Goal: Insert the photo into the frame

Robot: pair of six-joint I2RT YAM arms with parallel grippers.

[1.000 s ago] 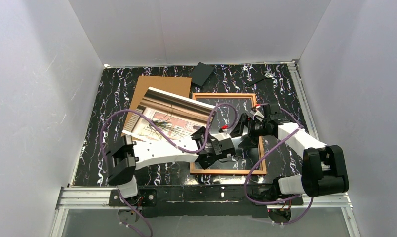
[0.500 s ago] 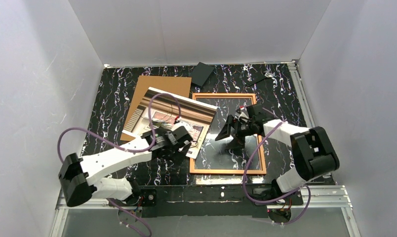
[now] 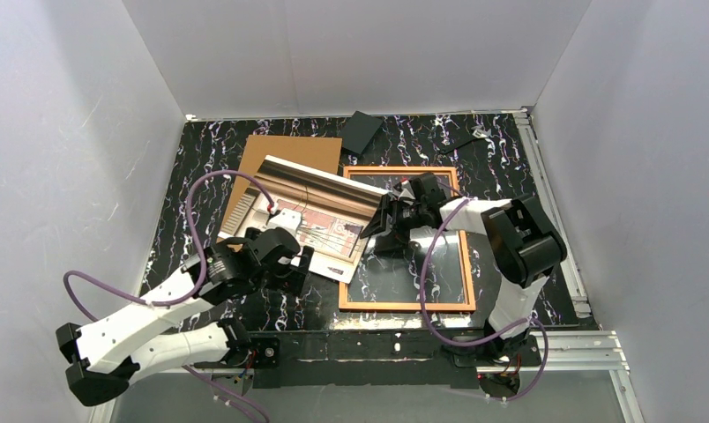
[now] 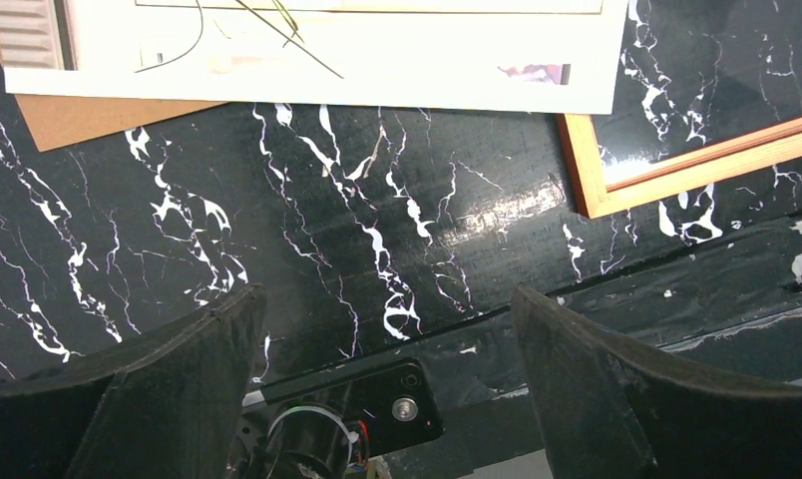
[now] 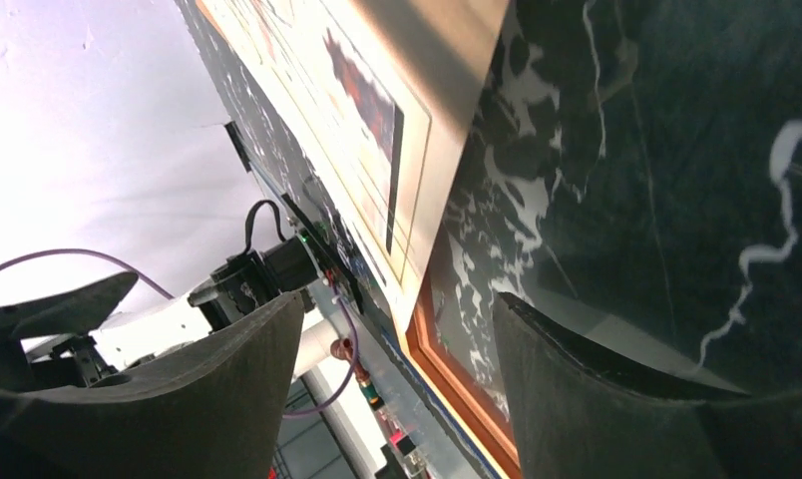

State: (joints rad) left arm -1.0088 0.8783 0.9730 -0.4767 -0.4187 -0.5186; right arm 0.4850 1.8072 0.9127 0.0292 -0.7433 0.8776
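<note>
photo (image 3: 320, 198): likely light, floppy, creases easily | grab: its 3 o'clock edge, overlapping frame (image 3: 468, 264) | left gripper (image 4: 382, 299), right gripper (image 5: 392, 304): both wide open, empty

Orange frame (image 3: 404, 306); black white-veined marble table (image 3: 192, 176); brown board (image 3: 280, 148).

no legible text or labels

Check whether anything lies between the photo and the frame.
Nothing visible does. The photo overlaps the frame's left border; only the open right gripper hovers over that edge.
</note>
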